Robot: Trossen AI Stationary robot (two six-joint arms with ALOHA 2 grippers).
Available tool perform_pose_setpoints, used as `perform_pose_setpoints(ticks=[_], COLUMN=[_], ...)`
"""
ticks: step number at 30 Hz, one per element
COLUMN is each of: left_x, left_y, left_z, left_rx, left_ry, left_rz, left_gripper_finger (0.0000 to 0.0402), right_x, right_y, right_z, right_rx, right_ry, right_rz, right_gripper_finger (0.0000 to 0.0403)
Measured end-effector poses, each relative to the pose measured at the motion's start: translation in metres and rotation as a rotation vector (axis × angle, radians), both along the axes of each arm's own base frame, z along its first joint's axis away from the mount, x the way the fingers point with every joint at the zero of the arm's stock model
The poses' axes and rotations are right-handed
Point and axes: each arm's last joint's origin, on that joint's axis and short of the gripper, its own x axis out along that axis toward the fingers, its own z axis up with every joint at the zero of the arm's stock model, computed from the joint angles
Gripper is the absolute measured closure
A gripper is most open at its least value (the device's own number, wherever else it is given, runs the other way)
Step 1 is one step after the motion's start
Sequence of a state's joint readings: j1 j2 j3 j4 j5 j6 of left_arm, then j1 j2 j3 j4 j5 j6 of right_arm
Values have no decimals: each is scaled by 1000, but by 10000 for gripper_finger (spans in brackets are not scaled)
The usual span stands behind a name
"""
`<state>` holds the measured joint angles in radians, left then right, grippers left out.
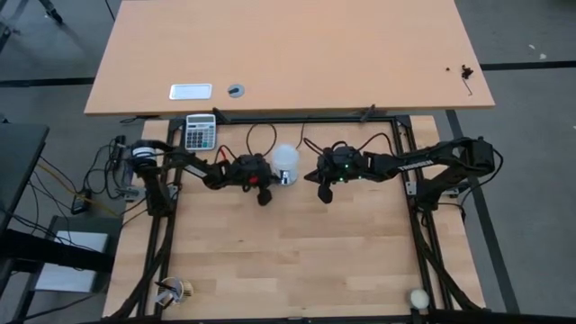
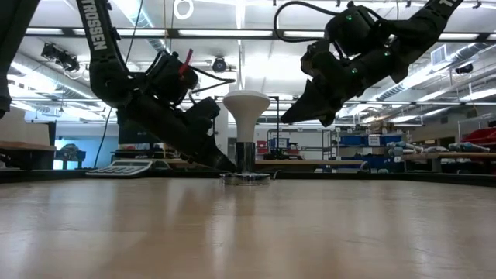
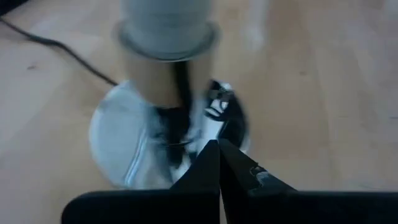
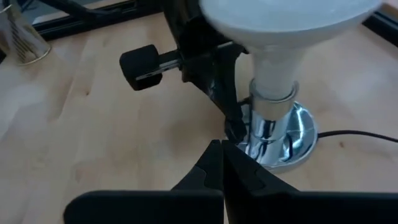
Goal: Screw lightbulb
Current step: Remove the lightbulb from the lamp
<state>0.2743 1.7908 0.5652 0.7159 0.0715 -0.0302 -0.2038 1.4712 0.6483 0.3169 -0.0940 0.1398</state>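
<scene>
The white lightbulb (image 1: pixel 285 159) stands upright with its narrow base in the chrome collar of the silver disc socket (image 2: pixel 245 177), which rests flat on the table with a black cord (image 4: pixel 360 134) leading off. My left gripper (image 3: pixel 217 148) is shut and slants down from the table's left, its tips at the disc's rim. My right gripper (image 4: pixel 221 148) is shut with nothing in it. It hangs above the table just right of the bulb (image 2: pixel 246 108), pointing toward the socket. My left gripper's shut fingertips (image 4: pixel 234 132) slant down from the table's left onto the rim of the socket's silver disc (image 3: pixel 236 124). I cannot tell whether they press on it or stand just above it.
A calculator (image 1: pixel 200 132) lies at the far left of the table. A cream ball (image 1: pixel 418 297) sits near the front right corner and a small object (image 1: pixel 175 290) near the front left. A second table (image 1: pixel 288 54) stands beyond the far edge.
</scene>
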Motion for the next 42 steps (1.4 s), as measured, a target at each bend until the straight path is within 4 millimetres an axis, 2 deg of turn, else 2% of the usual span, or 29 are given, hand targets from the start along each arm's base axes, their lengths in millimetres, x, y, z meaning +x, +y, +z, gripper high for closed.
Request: perform_pose_setpoints(ticks=[12,22,42], left_x=[10,18,4], left_y=[-33,-35,-34], left_z=[4,15,29], left_rx=[0,4,36], left_ry=[-47,-48,65], left_rz=[-67,-75,3], left_gripper_finger=[402,402,402], right_x=[3,2,1], right_y=[17,22,22], right_z=[0,2,5], right_rx=[1,19,-3], right_ry=[5,-5,-12], right_rz=[61,67,78], right_gripper_finger=[397,395,379])
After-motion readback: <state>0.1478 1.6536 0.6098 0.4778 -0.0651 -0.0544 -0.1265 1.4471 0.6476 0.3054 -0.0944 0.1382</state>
